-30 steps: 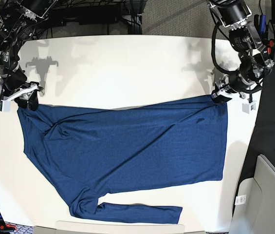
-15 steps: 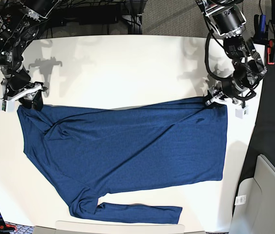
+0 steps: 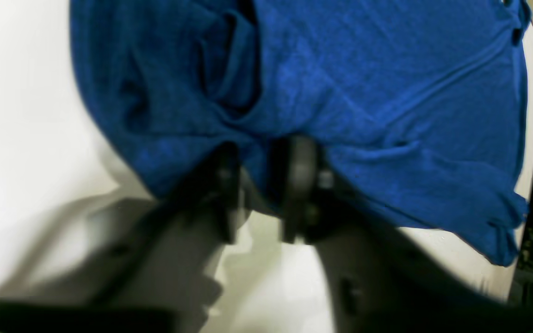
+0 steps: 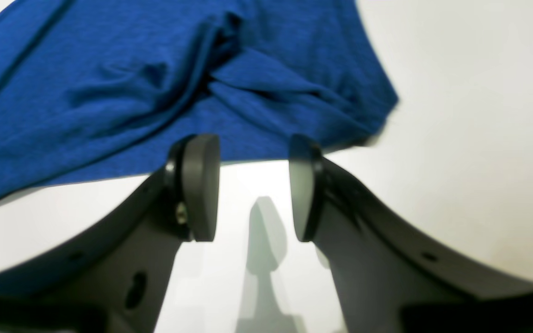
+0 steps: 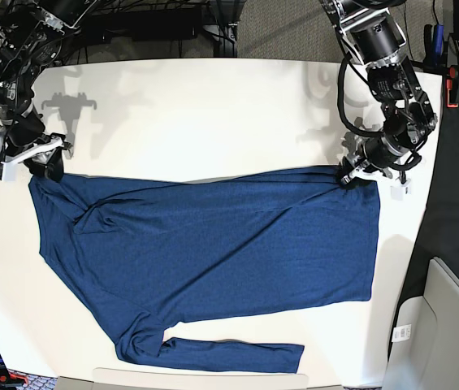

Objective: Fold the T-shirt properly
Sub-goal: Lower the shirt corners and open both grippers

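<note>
1. One garment is lying spread on the white table (image 5: 213, 114) — the T-shirt (image 5: 213, 252), dark navy, with a long sleeve trailing along the near edge.
2. The left gripper (image 3: 259, 185) is closing on the shirt's far hem corner, with cloth bunching between its fingers.
3. The right gripper (image 4: 252, 185) is sitting at the opposite far corner — jaws apart, holding nothing, the fabric edge just beyond its pads (image 4: 201, 185).

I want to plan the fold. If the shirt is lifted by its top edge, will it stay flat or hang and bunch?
Probably it hangs limp: the T-shirt already puckers into soft folds where the left gripper is closing on it. It likely drags rather than slides freely, since it lies wide across the table.
</note>
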`<action>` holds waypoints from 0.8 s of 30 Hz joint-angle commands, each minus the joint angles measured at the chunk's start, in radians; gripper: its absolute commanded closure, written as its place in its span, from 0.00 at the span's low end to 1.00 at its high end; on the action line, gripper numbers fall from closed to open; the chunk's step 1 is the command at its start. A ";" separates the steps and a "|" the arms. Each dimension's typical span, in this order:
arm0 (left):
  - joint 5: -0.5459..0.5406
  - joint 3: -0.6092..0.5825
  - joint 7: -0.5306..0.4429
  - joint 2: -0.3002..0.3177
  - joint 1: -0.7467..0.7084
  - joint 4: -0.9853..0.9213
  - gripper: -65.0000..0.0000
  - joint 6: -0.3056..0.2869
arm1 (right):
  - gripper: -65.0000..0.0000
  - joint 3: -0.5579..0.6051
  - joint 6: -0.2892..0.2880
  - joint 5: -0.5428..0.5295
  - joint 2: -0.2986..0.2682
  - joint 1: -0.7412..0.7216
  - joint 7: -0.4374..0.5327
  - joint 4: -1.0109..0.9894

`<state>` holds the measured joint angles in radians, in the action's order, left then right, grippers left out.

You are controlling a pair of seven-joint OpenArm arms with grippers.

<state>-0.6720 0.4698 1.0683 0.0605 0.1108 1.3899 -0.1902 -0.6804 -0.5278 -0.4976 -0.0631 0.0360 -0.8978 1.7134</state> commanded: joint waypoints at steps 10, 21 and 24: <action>0.010 -0.004 0.036 0.008 0.007 0.092 1.00 0.004 | 0.62 -0.029 0.104 -0.017 0.021 -0.048 0.024 -0.112; 0.010 -0.004 0.036 0.011 0.003 0.092 1.00 0.004 | 0.62 -0.115 0.191 -0.017 0.016 -0.206 0.024 -0.333; 0.010 -0.006 0.036 0.026 0.003 0.092 1.00 0.004 | 0.62 -0.115 0.191 -0.014 0.015 -0.239 0.024 -0.384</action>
<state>-0.6437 0.4648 1.1175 0.0734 0.0998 1.4612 -0.1825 -0.7948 -0.3435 -0.5270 -0.0441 -0.1944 -0.8532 1.3258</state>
